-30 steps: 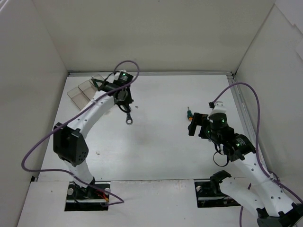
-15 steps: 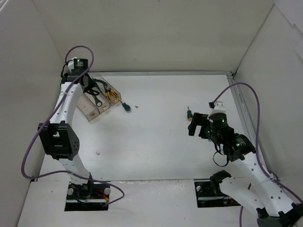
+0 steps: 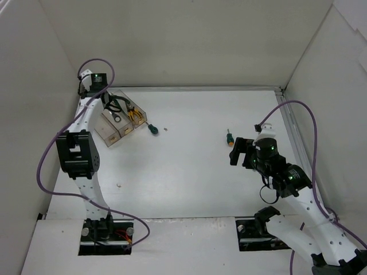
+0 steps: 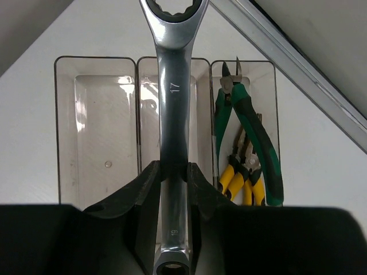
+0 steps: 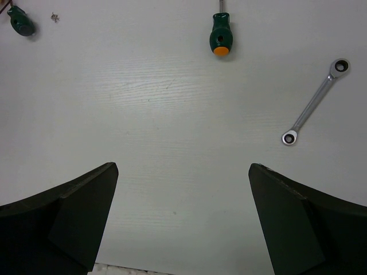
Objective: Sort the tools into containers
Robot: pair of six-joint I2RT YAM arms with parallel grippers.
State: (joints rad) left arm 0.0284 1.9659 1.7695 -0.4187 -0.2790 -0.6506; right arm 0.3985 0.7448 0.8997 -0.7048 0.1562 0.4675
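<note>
My left gripper (image 4: 172,172) is shut on a long silver wrench (image 4: 173,86) and holds it lengthwise above the middle of three joined clear containers (image 4: 137,114). The right bin holds green-handled pliers (image 4: 255,129) and yellow-handled pliers (image 4: 236,184); the left bin is empty. From above, the left gripper (image 3: 113,109) hangs over the containers (image 3: 108,136) at the far left. My right gripper (image 5: 182,167) is open above bare table, with an orange-ended green screwdriver (image 5: 221,35) and a small silver wrench (image 5: 314,104) ahead of it.
A dark green screwdriver (image 3: 152,128) and a tiny screw (image 3: 165,128) lie just right of the bins. The orange-ended screwdriver (image 3: 229,137) lies just beyond the right gripper (image 3: 236,150). White walls enclose the table on three sides, and a metal rail (image 4: 298,69) runs behind the bins.
The left arm has swung left from the table's middle to above the bins, carrying the wrench. The right arm has stayed in place, jaws still open.
</note>
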